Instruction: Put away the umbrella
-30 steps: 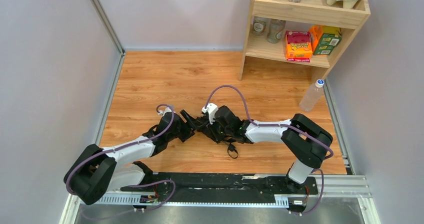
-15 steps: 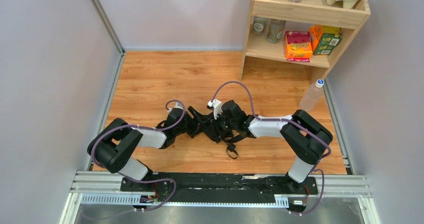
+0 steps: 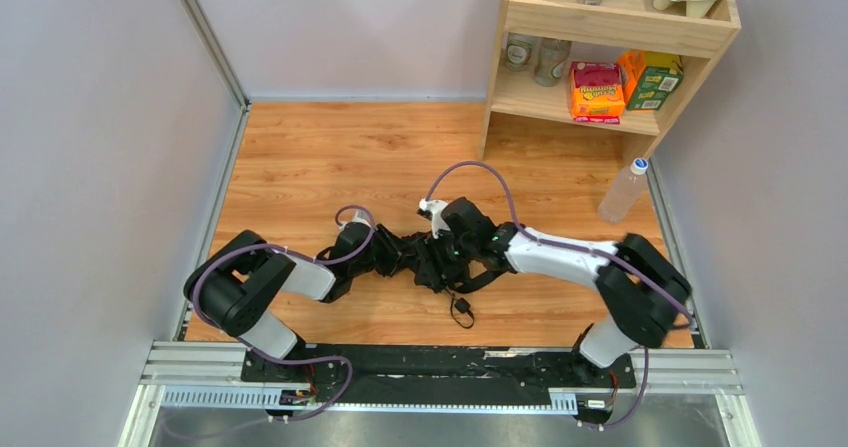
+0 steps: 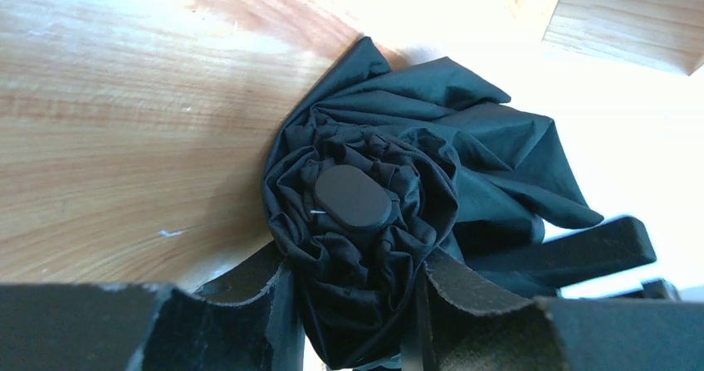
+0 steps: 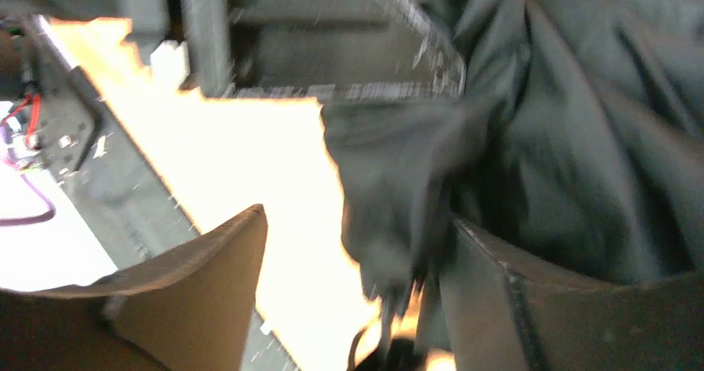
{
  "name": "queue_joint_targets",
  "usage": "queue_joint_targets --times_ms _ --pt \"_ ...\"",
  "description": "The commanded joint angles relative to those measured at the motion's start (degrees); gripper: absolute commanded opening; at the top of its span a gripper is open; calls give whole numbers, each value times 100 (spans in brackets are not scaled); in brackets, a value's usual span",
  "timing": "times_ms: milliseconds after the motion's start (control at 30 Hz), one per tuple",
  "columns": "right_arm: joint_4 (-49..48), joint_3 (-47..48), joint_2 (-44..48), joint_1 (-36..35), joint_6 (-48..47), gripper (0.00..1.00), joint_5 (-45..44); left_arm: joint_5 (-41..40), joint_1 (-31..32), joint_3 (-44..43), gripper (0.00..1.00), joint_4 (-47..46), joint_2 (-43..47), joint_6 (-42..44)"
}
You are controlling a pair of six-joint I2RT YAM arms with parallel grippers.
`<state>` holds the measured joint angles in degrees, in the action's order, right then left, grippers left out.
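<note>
The umbrella (image 3: 432, 262) is a bunched black fabric bundle lying on the wooden floor between my two grippers, its wrist strap (image 3: 462, 311) trailing toward the near edge. In the left wrist view its oval end cap (image 4: 353, 197) faces the camera, with crumpled fabric (image 4: 490, 151) spreading right. My left gripper (image 3: 388, 257) (image 4: 355, 265) grips the bundle's end, one finger on each side pressing the fabric. My right gripper (image 3: 443, 255) (image 5: 357, 222) is over the other part, jaws wide apart; a fold of fabric (image 5: 398, 180) hangs against its right finger (image 5: 515, 305). This view is blurred.
A wooden shelf (image 3: 610, 22) with boxes, jars and cups stands at the back right. A clear plastic bottle (image 3: 623, 190) stands on the floor beside it. Grey walls close both sides; a metal rail (image 3: 440, 367) runs along the near edge.
The left arm folded and its gripper moved right onto the umbrella's end. The right gripper rose a little and opened over the bundle. The strap shifted slightly.
</note>
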<state>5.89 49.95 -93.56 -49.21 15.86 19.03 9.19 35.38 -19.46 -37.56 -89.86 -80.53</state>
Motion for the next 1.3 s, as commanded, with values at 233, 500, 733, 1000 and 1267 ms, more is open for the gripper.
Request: queue_joint_targets --times_ms 233,500,733,1000,1267 --pt "2427 -415 2895 131 2289 74 -1385 -436 31 593 0 1391 742 855" --pt "1319 -1242 2818 -53 2720 38 -1410 -506 66 610 0 1551 1103 802" --pt "792 -1233 2536 -273 2826 40 -1428 -532 154 610 0 1497 1059 767" --pt "422 -1137 1754 -335 2677 38 -1454 -523 198 637 0 1339 962 697" --pt "237 -839 1296 -651 2370 37 -1541 -541 233 654 0 1339 988 662"
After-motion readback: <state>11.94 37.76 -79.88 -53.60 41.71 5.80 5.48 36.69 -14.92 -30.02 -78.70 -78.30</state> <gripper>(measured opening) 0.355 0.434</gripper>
